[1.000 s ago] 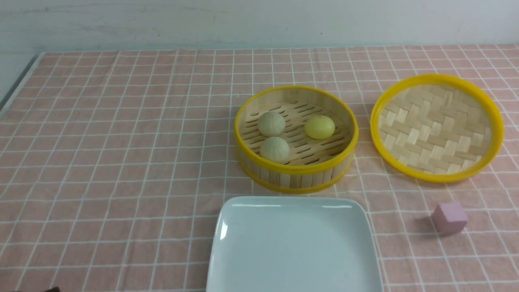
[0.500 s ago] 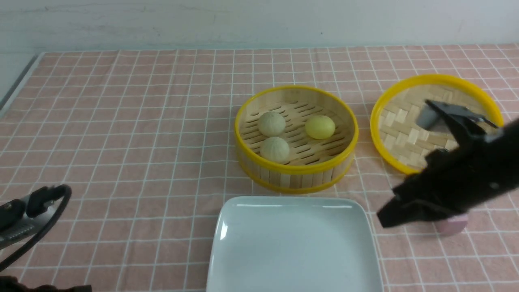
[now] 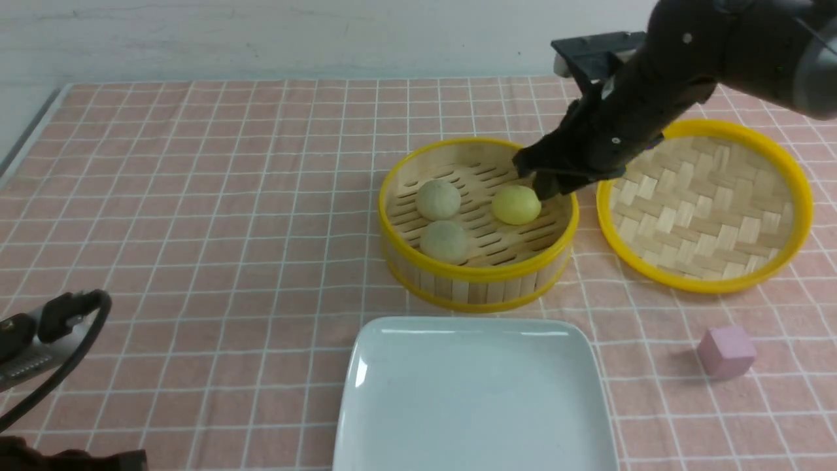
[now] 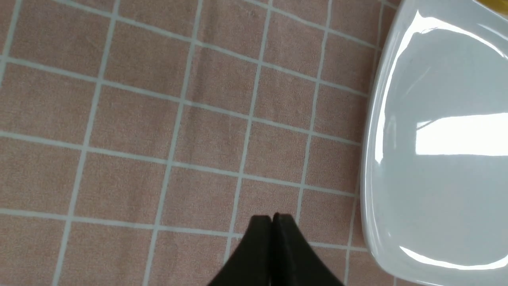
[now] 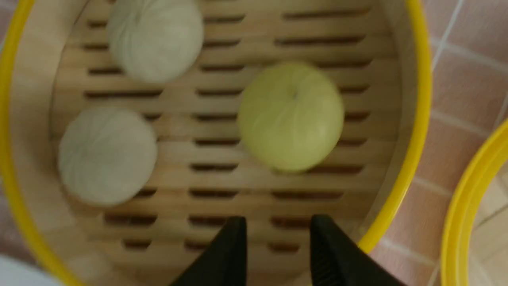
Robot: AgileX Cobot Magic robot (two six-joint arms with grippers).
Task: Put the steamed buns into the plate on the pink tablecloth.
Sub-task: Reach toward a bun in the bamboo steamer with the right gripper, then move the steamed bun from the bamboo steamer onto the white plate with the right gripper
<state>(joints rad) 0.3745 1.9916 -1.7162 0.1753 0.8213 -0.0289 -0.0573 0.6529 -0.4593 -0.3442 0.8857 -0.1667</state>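
Observation:
Three steamed buns lie in a bamboo steamer basket [image 3: 477, 278]: a yellow one [image 3: 516, 205] [image 5: 291, 117] and two beige ones [image 3: 438, 199] [image 3: 443, 241]. My right gripper [image 3: 544, 186] [image 5: 278, 222] hangs over the basket's right side, just beside the yellow bun, open with nothing between its fingers. The white square plate [image 3: 475, 392] [image 4: 436, 159] sits empty on the pink tablecloth [image 3: 196, 196], in front of the basket. In the left wrist view my left gripper [image 4: 272, 217] is shut and empty above the cloth, just left of the plate.
The yellow-rimmed woven lid [image 3: 706, 203] lies right of the basket, under my right arm. A small pink cube [image 3: 726, 352] sits at the front right. My left arm's wrist and cable [image 3: 46, 333] show at the front left edge.
My right arm came into view, then swung from over the lid and cube to the basket's right side, and its jaws opened. My left arm entered at the front left and has held still since.

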